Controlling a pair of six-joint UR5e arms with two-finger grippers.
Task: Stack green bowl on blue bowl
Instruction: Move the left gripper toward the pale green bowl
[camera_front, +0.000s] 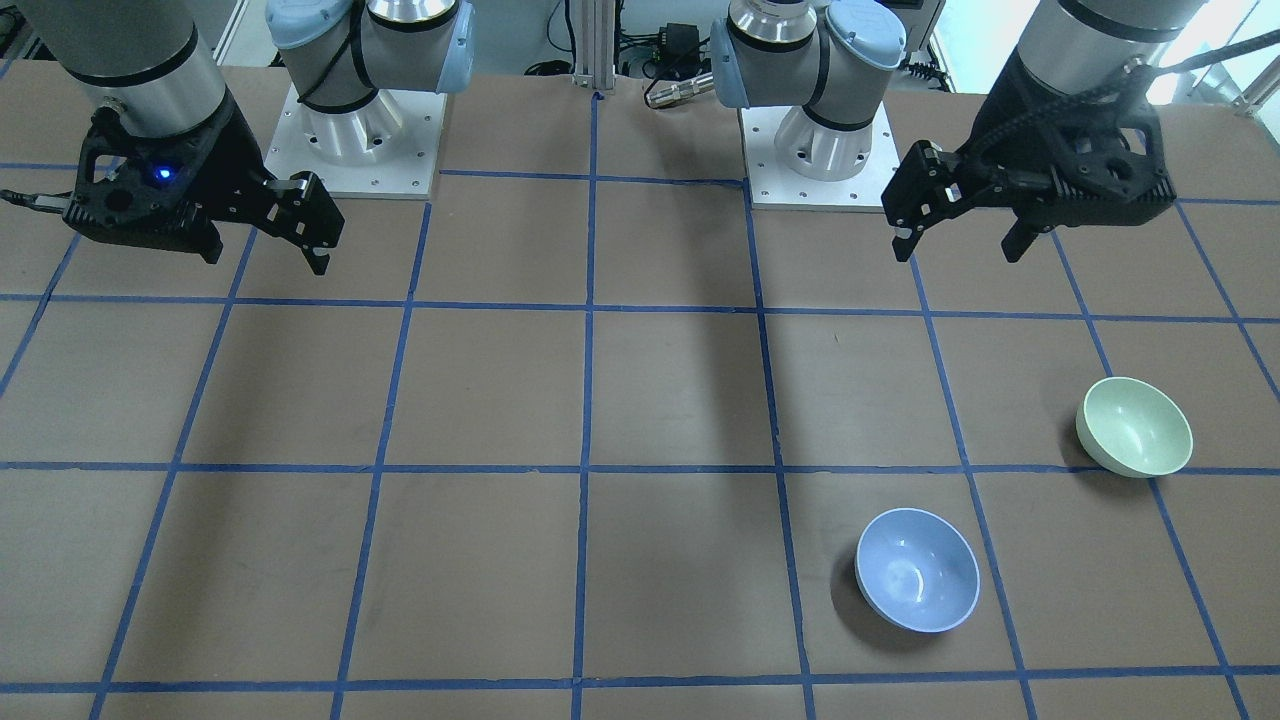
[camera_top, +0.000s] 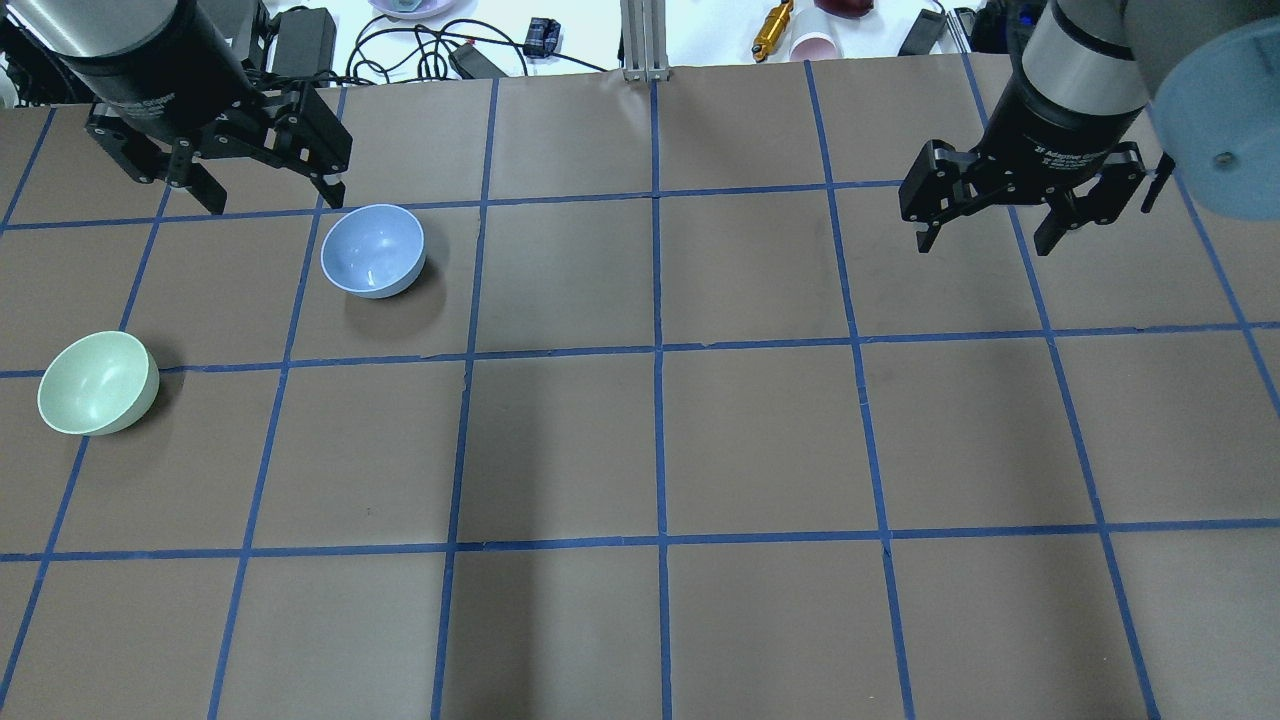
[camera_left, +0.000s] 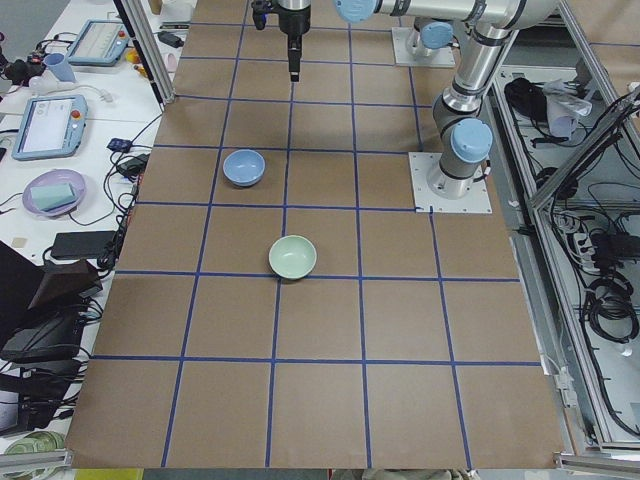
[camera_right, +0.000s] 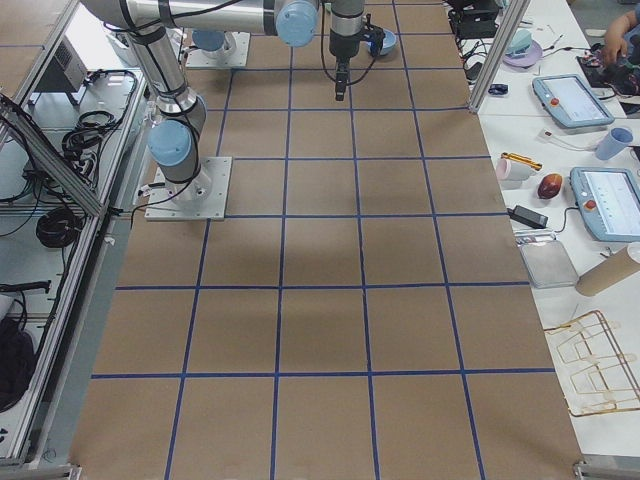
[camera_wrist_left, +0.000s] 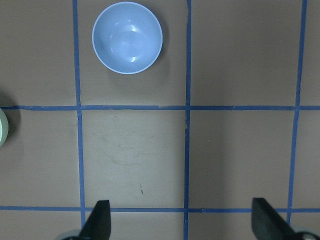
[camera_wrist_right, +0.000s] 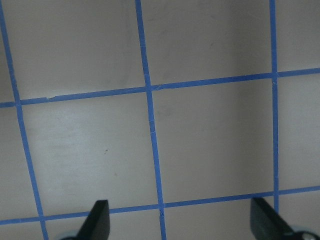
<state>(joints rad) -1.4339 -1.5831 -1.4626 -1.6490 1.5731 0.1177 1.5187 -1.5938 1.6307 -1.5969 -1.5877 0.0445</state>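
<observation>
We have not started yet. The green bowl sits apart from the blue bowl. Our left gripper and right gripper hang wide open, holding nothing.

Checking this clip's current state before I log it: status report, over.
Left claw open, empty, raised. Right claw open, empty, raised. Green bowl on table, apart from blue bowl, not yet stacked. Nothing between them.
</observation>
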